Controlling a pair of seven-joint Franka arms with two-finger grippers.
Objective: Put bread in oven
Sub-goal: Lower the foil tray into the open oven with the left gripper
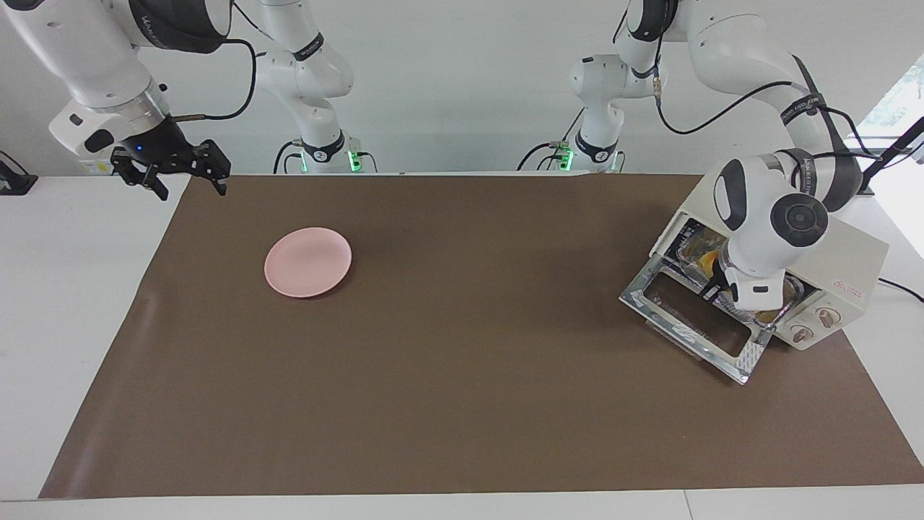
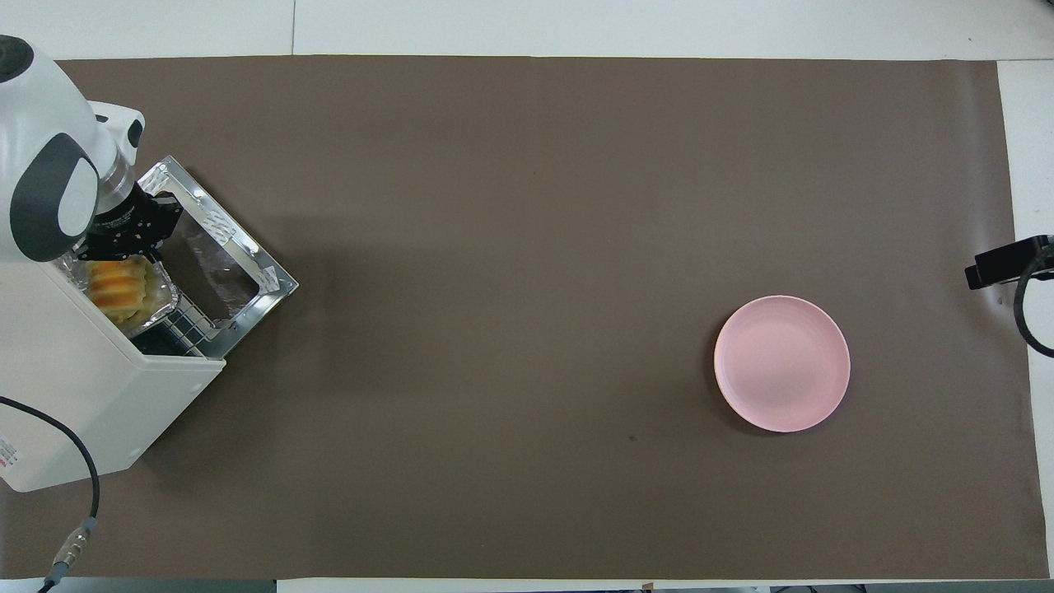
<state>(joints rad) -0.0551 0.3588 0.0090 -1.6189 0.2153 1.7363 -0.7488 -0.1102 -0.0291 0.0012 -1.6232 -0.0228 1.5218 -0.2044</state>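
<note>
**benchrat:** Biggest thing first: the brown mat (image 2: 527, 247) covers most of the table. Then the oven (image 2: 90, 387), cream-white, sitting at the left arm's end of the mat with its glass door (image 2: 218, 263) dropped flat open onto the mat. Two knobs and a little red label show on its front in the facing view.

**tongs_42:** And the arms?

**benchrat:** The left arm hangs right over the oven mouth. The left gripper (image 2: 128, 235) is clenched on the rim of the foil tray (image 2: 156, 301), fingertips together at the tray's edge above the door hinge. The right gripper (image 1: 173, 173) waits up off the corner of the mat at the right arm's end, jaws spread, holding nothing.

**tongs_42:** Where's the bread?

**benchrat:** The bread (image 2: 119, 284), a yellow-orange ridged loaf, lies in that crinkled tray, and the tray sits on the wire rack partway inside the oven opening. The overhead view shows the loaf just past the oven's top edge; in the facing view the arm's wrist hides most of it.

**tongs_42:** Anything else?

**benchrat:** A round pink plate (image 1: 308, 261), empty, well apart from the oven, toward the right arm's end.
</note>
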